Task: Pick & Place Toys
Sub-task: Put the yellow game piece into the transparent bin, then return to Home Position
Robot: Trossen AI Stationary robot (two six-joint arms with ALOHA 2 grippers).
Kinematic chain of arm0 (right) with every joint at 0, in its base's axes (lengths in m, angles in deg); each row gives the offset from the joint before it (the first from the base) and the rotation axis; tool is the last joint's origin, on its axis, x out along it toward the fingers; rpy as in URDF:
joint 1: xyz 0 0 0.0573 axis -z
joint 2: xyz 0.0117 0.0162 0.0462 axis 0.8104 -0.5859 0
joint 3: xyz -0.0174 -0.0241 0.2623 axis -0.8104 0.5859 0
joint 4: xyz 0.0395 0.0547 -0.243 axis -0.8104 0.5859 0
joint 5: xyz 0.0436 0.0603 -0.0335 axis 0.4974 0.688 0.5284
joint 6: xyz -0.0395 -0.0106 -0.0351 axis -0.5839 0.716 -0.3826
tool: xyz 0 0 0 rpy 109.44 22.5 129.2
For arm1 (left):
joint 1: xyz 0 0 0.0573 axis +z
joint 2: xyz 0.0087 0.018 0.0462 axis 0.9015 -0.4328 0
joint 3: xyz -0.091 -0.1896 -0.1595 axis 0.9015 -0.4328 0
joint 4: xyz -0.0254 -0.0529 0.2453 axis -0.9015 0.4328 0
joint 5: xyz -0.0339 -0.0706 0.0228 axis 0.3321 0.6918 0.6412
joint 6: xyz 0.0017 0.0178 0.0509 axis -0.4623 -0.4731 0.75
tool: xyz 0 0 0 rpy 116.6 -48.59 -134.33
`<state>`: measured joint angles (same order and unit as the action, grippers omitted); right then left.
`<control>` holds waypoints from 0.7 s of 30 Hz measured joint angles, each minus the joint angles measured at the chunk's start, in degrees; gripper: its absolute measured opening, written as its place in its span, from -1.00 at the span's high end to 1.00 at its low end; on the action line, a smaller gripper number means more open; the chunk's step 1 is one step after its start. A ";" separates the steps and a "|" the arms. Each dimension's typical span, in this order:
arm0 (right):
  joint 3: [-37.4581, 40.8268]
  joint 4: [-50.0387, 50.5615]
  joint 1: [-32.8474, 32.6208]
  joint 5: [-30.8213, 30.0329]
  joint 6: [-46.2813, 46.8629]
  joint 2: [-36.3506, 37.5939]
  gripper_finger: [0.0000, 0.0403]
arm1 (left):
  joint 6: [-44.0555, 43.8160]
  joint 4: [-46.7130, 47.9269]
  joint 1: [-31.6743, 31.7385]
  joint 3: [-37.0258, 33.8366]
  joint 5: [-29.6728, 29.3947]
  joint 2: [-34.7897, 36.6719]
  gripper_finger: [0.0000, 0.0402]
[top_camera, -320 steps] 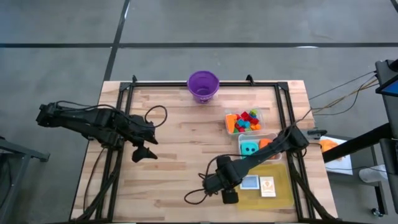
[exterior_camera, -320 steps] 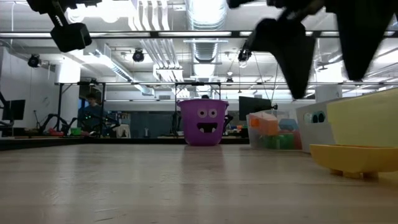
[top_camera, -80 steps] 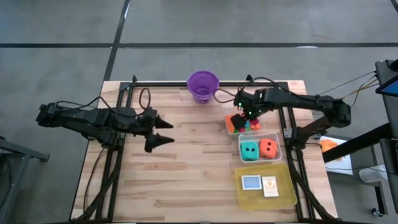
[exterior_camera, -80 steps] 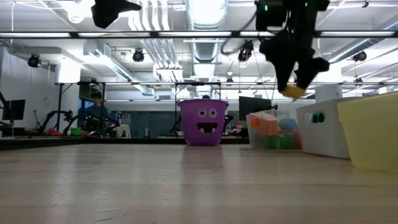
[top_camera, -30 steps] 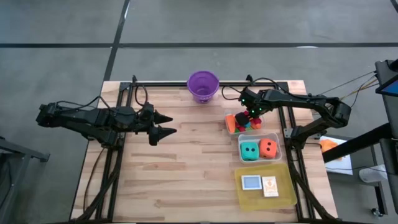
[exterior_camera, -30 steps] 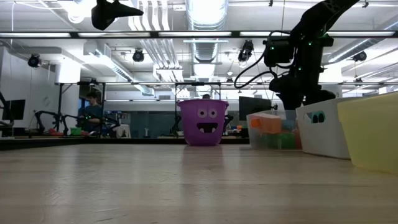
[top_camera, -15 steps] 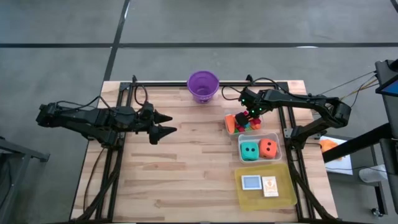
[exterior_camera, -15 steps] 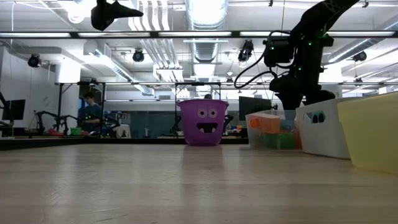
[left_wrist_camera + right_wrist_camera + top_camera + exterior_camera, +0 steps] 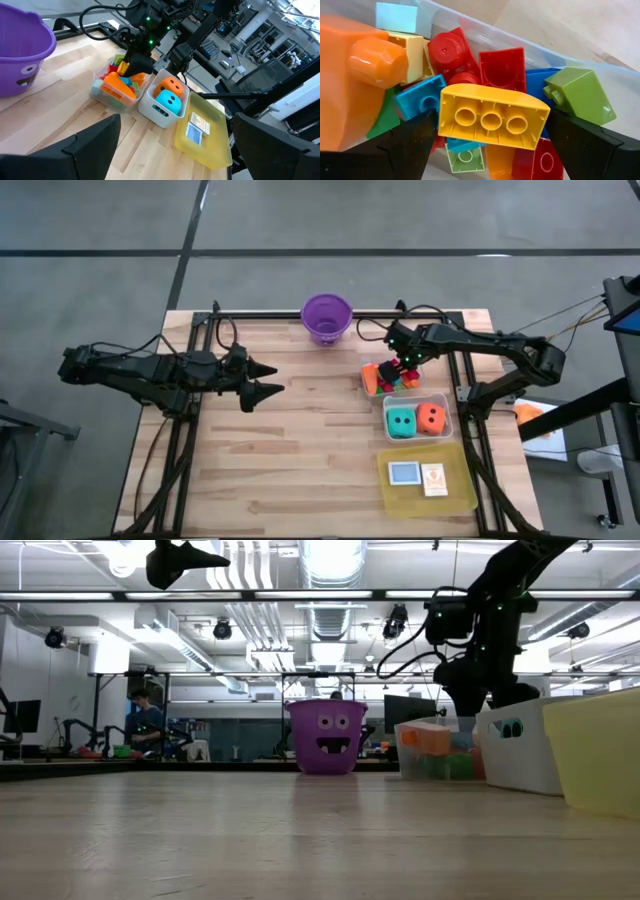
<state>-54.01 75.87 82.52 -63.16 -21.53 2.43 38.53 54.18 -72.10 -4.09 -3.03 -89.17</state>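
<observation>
A purple bucket stands near clear tubs and a yellow tray.

The right tool is reaching into the clear tub of toys; the left tool is hovering over the table, near the purple bucket.

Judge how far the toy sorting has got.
Still under way: dice sit in the middle tub, cards on the yellow tray. In hand: the right gripper is down in the blocks tub at a yellow block. Remaining: unclear; no loose toys show, left gripper waits open.
</observation>
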 joint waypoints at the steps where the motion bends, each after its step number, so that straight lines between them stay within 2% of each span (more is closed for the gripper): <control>1: 0.00 0.02 -0.02 0.01 0.00 0.27 -0.79 | 0.02 0.00 0.00 0.00 0.00 0.00 -0.85; 12: -2.53 3.77 -0.25 -1.39 1.62 5.24 -0.80 | -0.18 0.08 0.00 0.00 0.01 0.00 -0.85; 21: -6.39 3.58 -5.83 -3.23 3.70 16.39 -0.80 | -2.93 0.51 0.00 0.80 0.28 1.24 -0.85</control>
<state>-60.39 79.45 76.69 -66.38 -17.83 18.83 35.59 54.69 -72.10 -3.30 -2.75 -87.92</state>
